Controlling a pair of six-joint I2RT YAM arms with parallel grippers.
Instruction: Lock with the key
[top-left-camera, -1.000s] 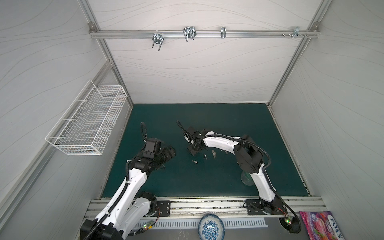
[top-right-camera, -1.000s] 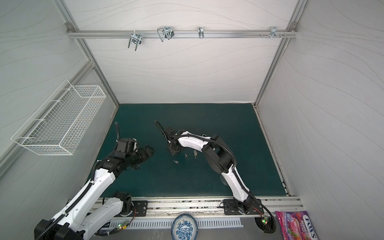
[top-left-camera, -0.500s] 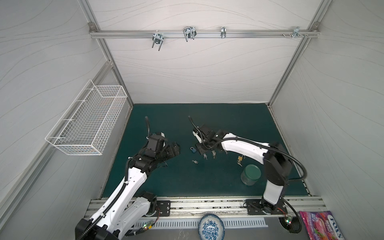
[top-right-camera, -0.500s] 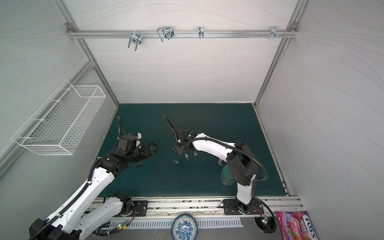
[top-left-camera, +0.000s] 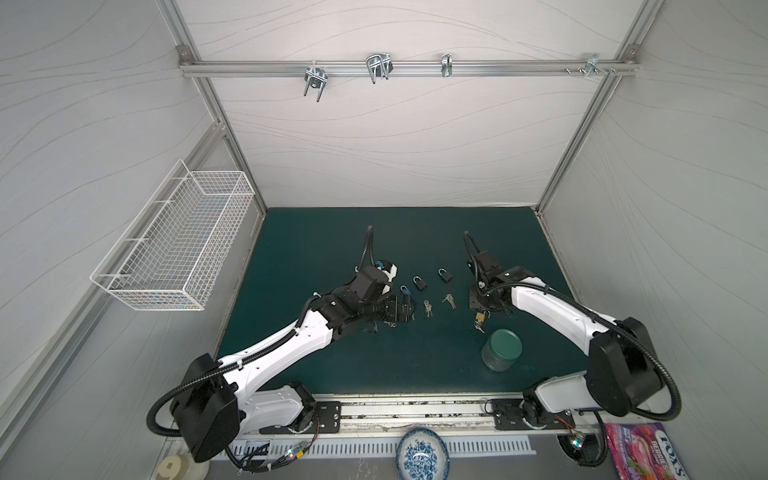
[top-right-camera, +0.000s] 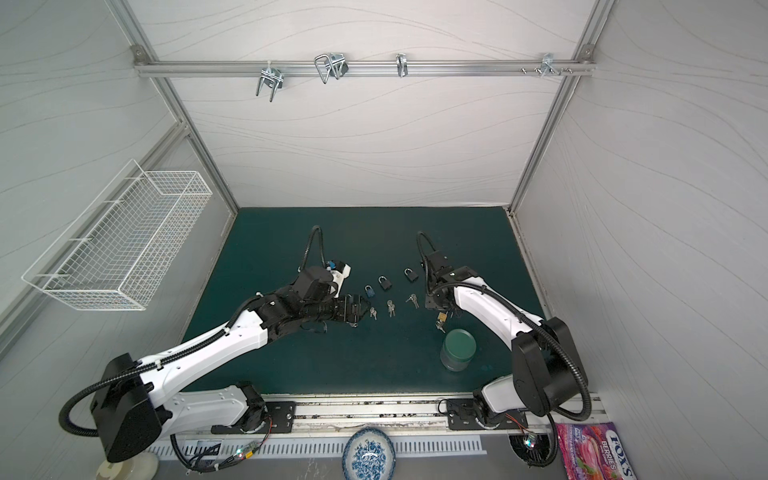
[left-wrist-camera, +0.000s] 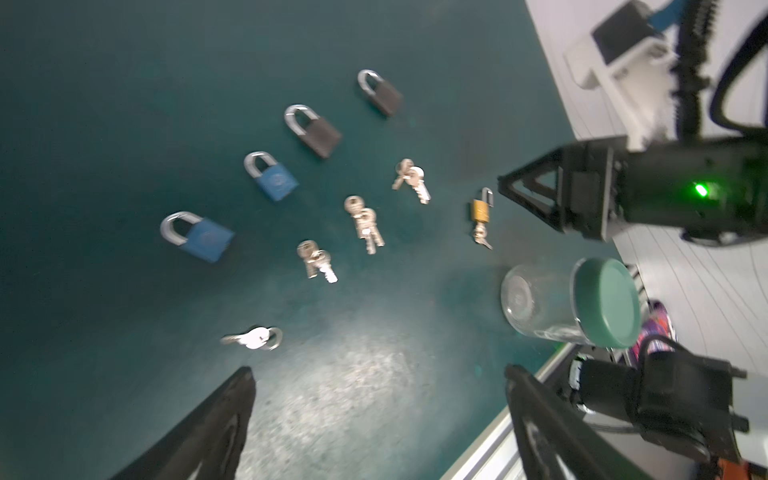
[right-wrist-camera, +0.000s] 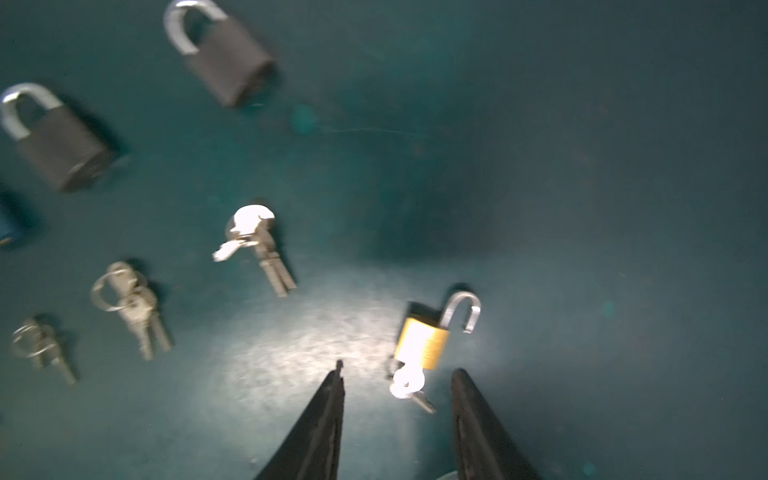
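Overhead, in both top views, the left pincer (top-left-camera: 409, 311) hangs low over the green table (top-left-camera: 332, 257), jaws spread wide and empty. The right pincer (top-left-camera: 485, 312) points down at the brass padlock (top-left-camera: 480, 327), which lies just ahead of its tips. From up here its gap cannot be judged. Between the two pincers lie black padlocks (top-left-camera: 419, 282) and key bunches (top-left-camera: 428, 308), with a blue padlock (top-left-camera: 405, 290) right beside the left pincer. A green-lidded jar (top-left-camera: 502, 347) stands beyond the brass padlock, farther out from the right pincer.

In the left wrist view, the left pincer's fingers (left-wrist-camera: 232, 415) stand far apart with only bare table between them. A lone key ring (left-wrist-camera: 255, 337) lies just ahead of one fingertip. The brass padlock (left-wrist-camera: 480, 210) is well ahead, close to the right pincer.

In the right wrist view, which is blurred, the right pincer's fingers (right-wrist-camera: 328, 415) stand partly apart and hold nothing. The key (right-wrist-camera: 409, 384) stuck in the padlock's base sits in the gap between the tips, clear of both. The brass body lies just ahead of the tips, flat on the table, its shackle (right-wrist-camera: 461, 309) swung open.
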